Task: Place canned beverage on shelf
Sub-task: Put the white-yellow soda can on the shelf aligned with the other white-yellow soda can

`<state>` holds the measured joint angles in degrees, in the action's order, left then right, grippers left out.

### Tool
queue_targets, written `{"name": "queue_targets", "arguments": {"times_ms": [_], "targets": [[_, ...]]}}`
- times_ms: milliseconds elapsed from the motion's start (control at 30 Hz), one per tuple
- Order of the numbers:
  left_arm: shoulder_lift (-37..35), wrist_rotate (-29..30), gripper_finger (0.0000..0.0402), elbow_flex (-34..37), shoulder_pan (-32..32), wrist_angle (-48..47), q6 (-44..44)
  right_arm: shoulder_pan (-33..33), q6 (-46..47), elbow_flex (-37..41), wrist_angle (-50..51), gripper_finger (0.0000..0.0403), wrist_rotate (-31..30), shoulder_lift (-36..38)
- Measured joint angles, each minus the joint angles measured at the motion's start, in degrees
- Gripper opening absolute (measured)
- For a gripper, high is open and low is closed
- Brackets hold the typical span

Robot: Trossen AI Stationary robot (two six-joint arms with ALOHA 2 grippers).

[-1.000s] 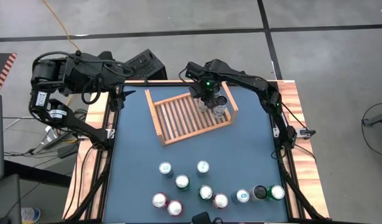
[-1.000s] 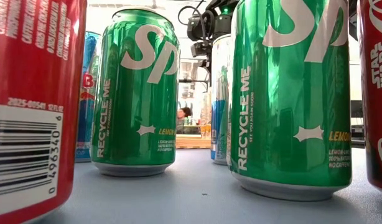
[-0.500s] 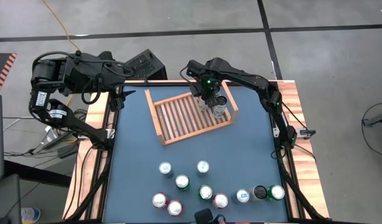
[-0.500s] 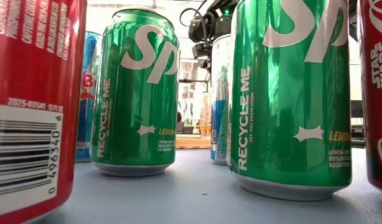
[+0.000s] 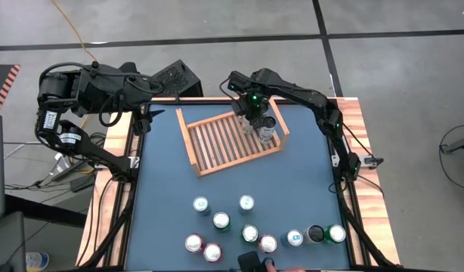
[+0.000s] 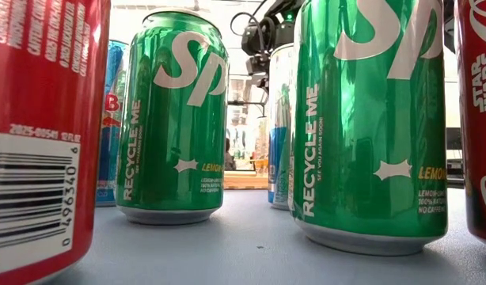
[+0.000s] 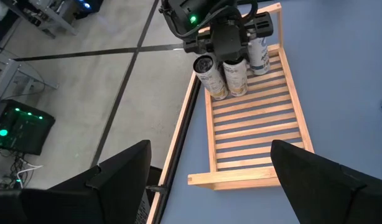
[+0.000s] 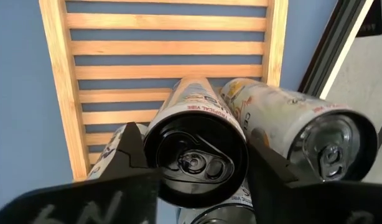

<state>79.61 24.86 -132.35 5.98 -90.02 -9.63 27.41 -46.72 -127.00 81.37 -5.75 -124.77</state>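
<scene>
The shelf (image 5: 224, 143) is a light wooden slatted rack lying slantwise on the far middle of the blue table. At its far right end stand four cans. My right gripper (image 5: 255, 113) points down over them, shut on the middle one, a pale can with a black top (image 8: 194, 158) (image 7: 236, 78). A neighbouring can (image 8: 315, 140) stands right beside it, and two more close by. My left gripper (image 5: 145, 113) waits open above the table's far left corner, nothing between its fingers (image 7: 209, 149). My right gripper has the black-topped can between its two fingers (image 8: 134, 149), one on each side of the upper wall (image 8: 158, 124) just under the rim. The fingers come from above, pointing down. The can is upright, its bottom (image 7: 238, 93) down at the shelf's slats.
Several loose cans (image 5: 247, 227) stand in a cluster near the table's near edge; green ones (image 6: 172, 119) and two red ones (image 6: 37, 134) fill the low view. Most of the shelf's slats (image 7: 253, 130) are bare. A dark object and a hand (image 5: 255, 264) show at the near edge.
</scene>
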Motion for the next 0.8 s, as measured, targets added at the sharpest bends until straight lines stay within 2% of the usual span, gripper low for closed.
{"name": "queue_targets", "arguments": {"times_ms": [167,300,600,800], "targets": [[0.00,0.00,0.0318,0.00,0.00,0.00,-0.39,0.06,0.59,0.05,0.33,0.0195,-1.27,-0.18],[0.00,-0.01,0.0318,0.00,0.01,0.00,-0.43,0.20,1.16,0.17,0.44,0.0222,-1.47,-0.50],[0.00,-0.02,0.0318,0.00,0.00,0.00,-1.28,-0.27,1.68,0.17,0.32,0.0225,-0.86,-0.33],[0.00,-0.02,0.0318,0.00,0.01,0.01,-1.29,-0.27,3.48,0.15,1.06,0.0225,-3.54,-0.24]]}}
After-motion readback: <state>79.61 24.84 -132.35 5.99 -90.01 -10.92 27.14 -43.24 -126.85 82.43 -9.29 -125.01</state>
